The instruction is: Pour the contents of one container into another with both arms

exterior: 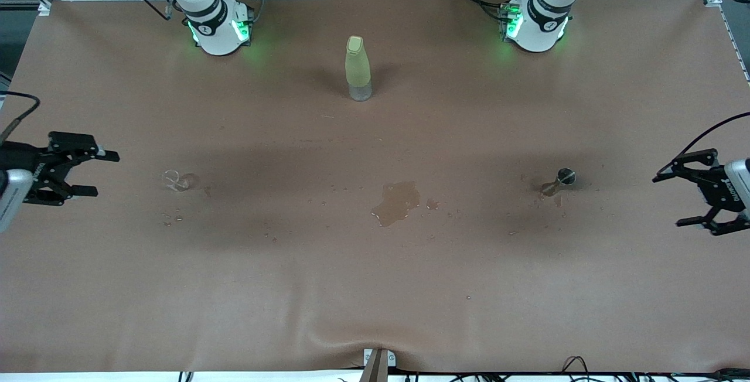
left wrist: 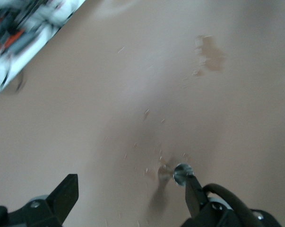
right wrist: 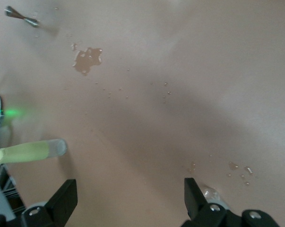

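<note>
The tiny clear stemless cup [exterior: 177, 181] stands on the brown table toward the right arm's end, with droplets around it. My right gripper [exterior: 107, 174] hangs open and empty beside it, over that end of the table. In the right wrist view [right wrist: 129, 191] the cup [right wrist: 209, 193] peeks out by one finger. The tiny stemmed glass [exterior: 561, 180] stands toward the left arm's end. My left gripper [exterior: 667, 201] is open and empty over that end. In the left wrist view [left wrist: 131, 194] the glass [left wrist: 182, 173] shows just past one fingertip.
A tall yellow-green bottle [exterior: 358, 68] stands mid-table close to the robots' bases. A wet puddle [exterior: 397, 201] darkens the cloth between cup and glass, with small drops scattered round it. The table cloth [exterior: 375, 311] is bare toward the front camera.
</note>
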You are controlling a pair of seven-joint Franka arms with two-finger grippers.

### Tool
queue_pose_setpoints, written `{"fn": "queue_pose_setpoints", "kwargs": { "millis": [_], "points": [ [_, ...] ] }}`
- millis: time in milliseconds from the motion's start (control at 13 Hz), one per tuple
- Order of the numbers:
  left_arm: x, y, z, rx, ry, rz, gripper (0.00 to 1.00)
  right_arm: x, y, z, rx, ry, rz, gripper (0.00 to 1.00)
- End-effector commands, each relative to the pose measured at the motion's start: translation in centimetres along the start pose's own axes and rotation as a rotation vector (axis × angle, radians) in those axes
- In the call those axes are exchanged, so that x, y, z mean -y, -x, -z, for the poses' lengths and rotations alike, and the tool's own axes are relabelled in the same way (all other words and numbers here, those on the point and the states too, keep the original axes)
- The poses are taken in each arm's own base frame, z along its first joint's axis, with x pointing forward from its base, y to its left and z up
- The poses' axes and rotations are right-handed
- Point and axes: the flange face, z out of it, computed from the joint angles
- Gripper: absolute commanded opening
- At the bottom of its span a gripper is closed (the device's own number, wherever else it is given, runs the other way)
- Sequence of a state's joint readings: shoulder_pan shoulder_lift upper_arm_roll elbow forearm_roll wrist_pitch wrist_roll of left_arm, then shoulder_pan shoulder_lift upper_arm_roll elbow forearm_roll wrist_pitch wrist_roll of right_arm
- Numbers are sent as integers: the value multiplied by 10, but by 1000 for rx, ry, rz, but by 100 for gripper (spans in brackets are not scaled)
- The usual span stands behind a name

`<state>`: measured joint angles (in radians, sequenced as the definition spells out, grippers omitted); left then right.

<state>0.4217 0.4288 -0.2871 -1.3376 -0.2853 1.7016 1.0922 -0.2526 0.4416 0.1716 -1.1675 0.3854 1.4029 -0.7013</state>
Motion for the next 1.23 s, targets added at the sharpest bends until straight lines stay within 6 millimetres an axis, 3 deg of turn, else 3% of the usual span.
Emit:
{"fn": "queue_pose_setpoints", "kwargs": {
  "millis": [0, 308, 462, 538, 769, 923, 1154],
  "points": [
    [-18, -24, -2, 104, -132, 331, 100, 35, -1, 9, 13, 69, -114, 100],
    [-35, -53, -5, 116, -301, 779, 100, 67, 9, 28, 46, 227, -189, 100],
    [-50, -65, 11, 75, -338, 892, 100, 84, 20, 36, 20, 293, -264, 100],
    [-55, -68, 14, 62, -355, 950, 100, 96, 29, 42, 8, 326, -334, 100],
    [-57, -67, 21, 4, -378, 1231, 100, 102, 43, 51, 7, 395, -435, 100],
    [-56, -58, 32, 7, -404, 1242, 100, 97, 54, 58, -7, 441, -458, 100],
    [-55, -54, 28, 62, -389, 1037, 100, 76, 82, 58, -32, 453, -600, 100]
  ]
}}
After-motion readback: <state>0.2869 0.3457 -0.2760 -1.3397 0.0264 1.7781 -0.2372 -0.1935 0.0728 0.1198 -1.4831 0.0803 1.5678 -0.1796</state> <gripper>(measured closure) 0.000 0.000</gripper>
